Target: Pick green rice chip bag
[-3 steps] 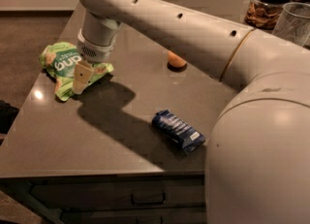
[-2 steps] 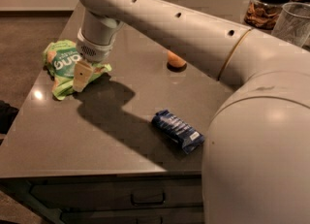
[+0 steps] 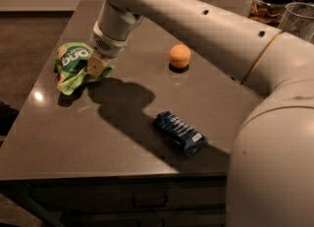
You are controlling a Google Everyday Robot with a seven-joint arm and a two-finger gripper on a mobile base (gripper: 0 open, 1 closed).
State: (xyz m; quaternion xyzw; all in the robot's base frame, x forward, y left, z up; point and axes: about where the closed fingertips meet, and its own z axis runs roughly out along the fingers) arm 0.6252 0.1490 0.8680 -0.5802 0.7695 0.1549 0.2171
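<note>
The green rice chip bag [image 3: 73, 66] is a crumpled light-green pouch with a dark green oval and white letters, at the table's left side. My gripper [image 3: 96, 67] comes down from the arm above and is shut on the bag's right edge. One tan fingertip [image 3: 94, 64] shows against the green foil. The bag looks bunched up and slightly raised, with a dark shadow under it on the table [image 3: 98, 137].
A small orange round thing [image 3: 179, 55] sits at the table's middle. A dark blue wrapped bar [image 3: 180, 132] lies near the front edge. A lidded jar [image 3: 272, 2] and a clear cup [image 3: 298, 19] stand at the back right. My arm fills the right side.
The arm has risen a little, so the orange thing now shows in full. The bag has shifted slightly to the right with the gripper and looks more bunched.
</note>
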